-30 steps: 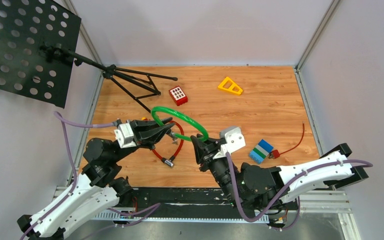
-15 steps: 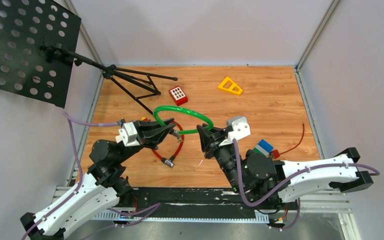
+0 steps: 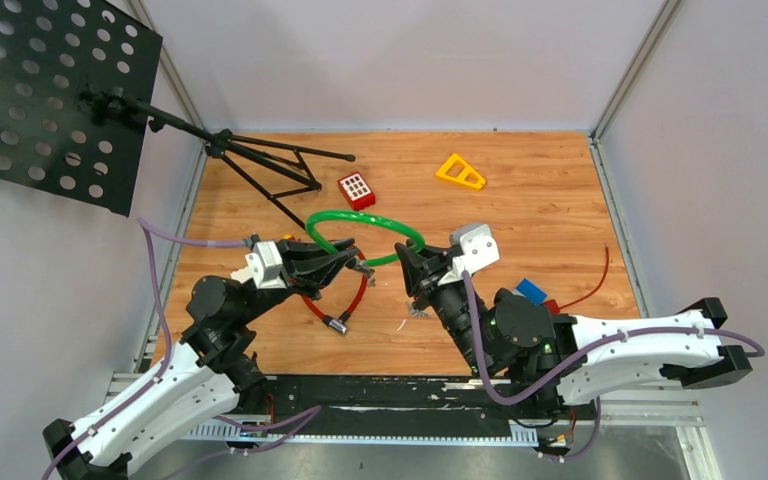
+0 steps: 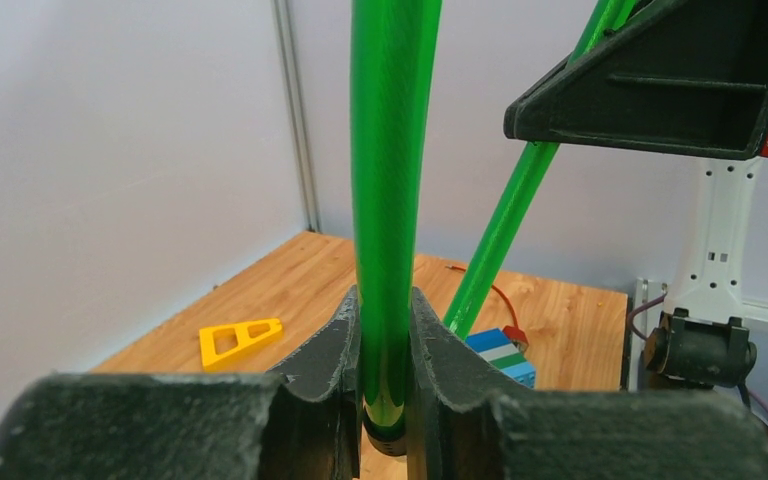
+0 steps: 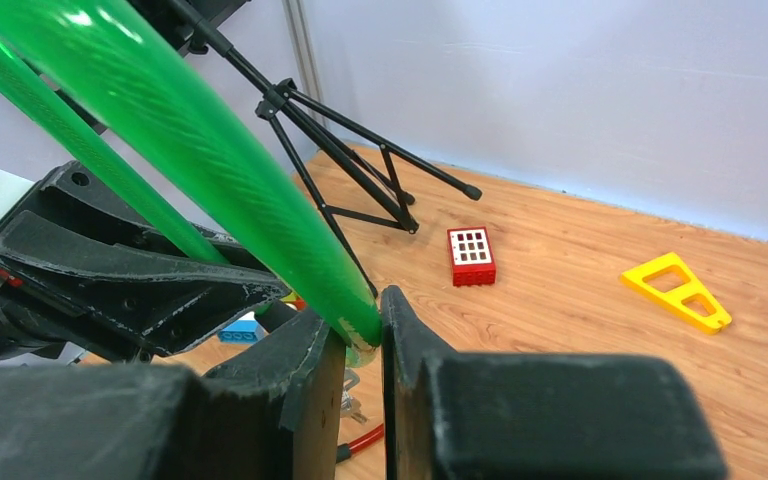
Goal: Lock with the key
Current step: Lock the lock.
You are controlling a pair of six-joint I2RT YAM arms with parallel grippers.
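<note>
Green cable (image 3: 360,220): forms a loop held above the table (image 3: 520,215), spanning between the two grippers, left of centre.

Left gripper (image 3: 352,262): jaws nearly closed, clamped on the green cable. The wrist view shows the cable (image 4: 392,150) standing upright between the fingers (image 4: 332,350), with both inner faces touching it.

Right gripper (image 3: 403,262): jaws nearly closed, gripping the cable's other side. The wrist view shows the cable (image 5: 190,130) running diagonally down into the narrow gap between the fingers (image 5: 300,365).

Small metal pieces (image 3: 415,314): lying on the table just beneath the right wrist. They may be keys, but they are too small to confirm.

Red cable (image 3: 360,292): lies curled on the table under the left gripper, its metal end (image 3: 336,324) towards the near edge.

Other items: a music stand (image 3: 50,95) at far left, a red block (image 3: 356,190) beyond the loop, a yellow triangle (image 3: 460,172) far centre-right, and a blue block (image 3: 530,290) beside the right arm.
</note>
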